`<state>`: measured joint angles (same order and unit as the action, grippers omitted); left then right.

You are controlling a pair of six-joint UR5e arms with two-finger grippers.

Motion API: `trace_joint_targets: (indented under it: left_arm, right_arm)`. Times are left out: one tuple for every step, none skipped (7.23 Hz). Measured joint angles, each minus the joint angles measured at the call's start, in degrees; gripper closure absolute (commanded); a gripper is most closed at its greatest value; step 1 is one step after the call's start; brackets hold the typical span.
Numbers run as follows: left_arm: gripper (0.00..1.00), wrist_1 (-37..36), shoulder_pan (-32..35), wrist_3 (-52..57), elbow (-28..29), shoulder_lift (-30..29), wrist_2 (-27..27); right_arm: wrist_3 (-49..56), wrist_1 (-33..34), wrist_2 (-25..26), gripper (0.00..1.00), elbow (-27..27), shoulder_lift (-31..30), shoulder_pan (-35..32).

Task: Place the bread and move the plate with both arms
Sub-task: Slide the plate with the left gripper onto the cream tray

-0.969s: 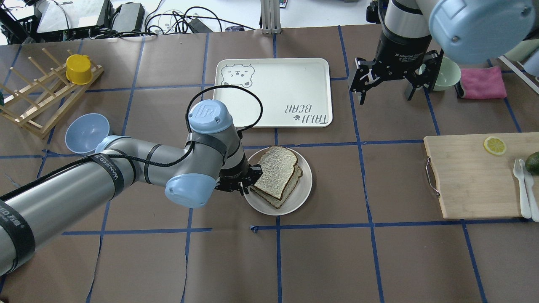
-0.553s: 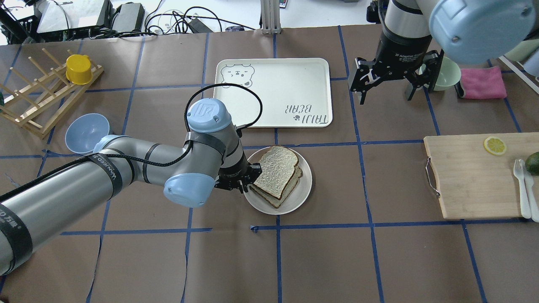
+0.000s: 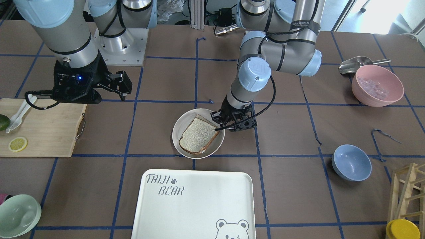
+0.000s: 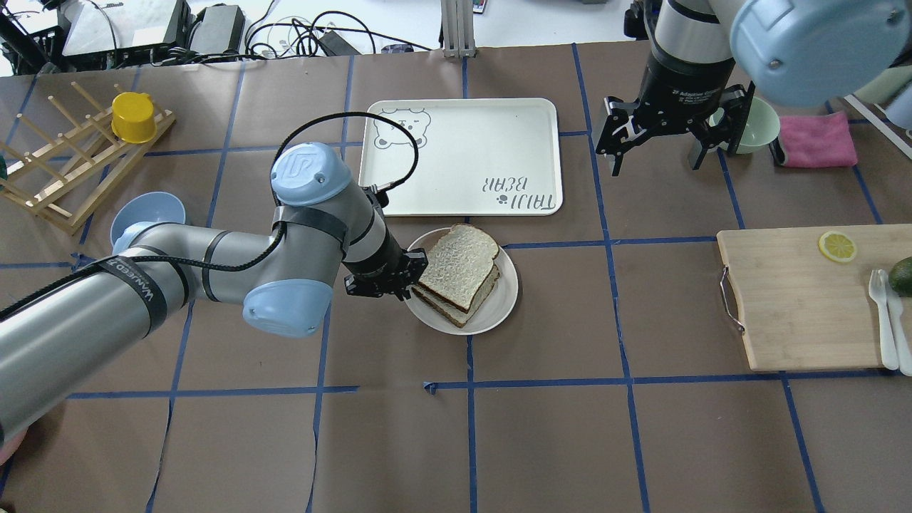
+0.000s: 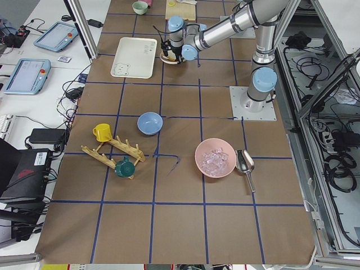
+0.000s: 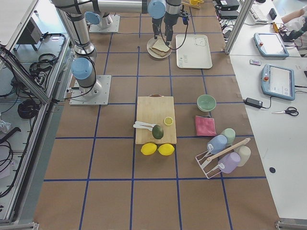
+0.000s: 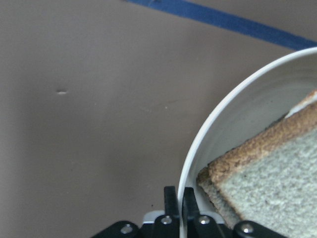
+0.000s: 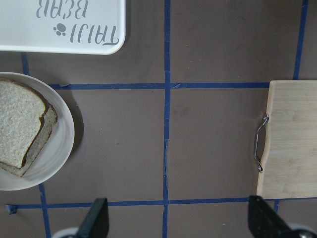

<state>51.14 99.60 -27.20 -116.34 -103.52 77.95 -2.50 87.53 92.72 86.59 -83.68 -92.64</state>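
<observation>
The plate is held just above the brown desk, just short of the bear-printed tray. The bread lies on top of a second slice on the plate, its crusted edge overhanging slightly. The left gripper is at the plate's left edge; in the left wrist view its fingers are drawn narrow on the plate's rim, one on each side of it. The right gripper hangs above the desk to the right of the tray, well apart from the plate, its fingers spread wide and holding nothing. A wooden cutting board lies to the far right, bearing a lemon slice.
</observation>
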Motion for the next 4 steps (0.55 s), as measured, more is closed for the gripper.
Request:
trace_joint_targets:
  left_arm:
    - [1.00, -0.39, -1.60, 0.12, 0.41, 0.41, -1.58]
    - [1.00, -1.07, -2.55, 0.25, 1.43, 0.35, -2.55]
    - [1.00, -1.61, -3.23, 0.56, 3.34, -0.39, -3.70]
    - [1.00, -1.72, -3.80, 1.26, 6.00, -1.89, -4.85]
  right_arm:
    - [-0.08, -0.01, -0.01, 0.00, 0.04, 0.00, 0.00]
    - [-0.10, 0.02, -0.03, 0.00, 0.05, 0.00, 0.01]
    - [-0.08, 0.04, -0.03, 0.00, 0.09, 0.01, 0.01]
    - [-0.06, 0.05, -0.04, 0.00, 0.12, 0.01, 0.01]
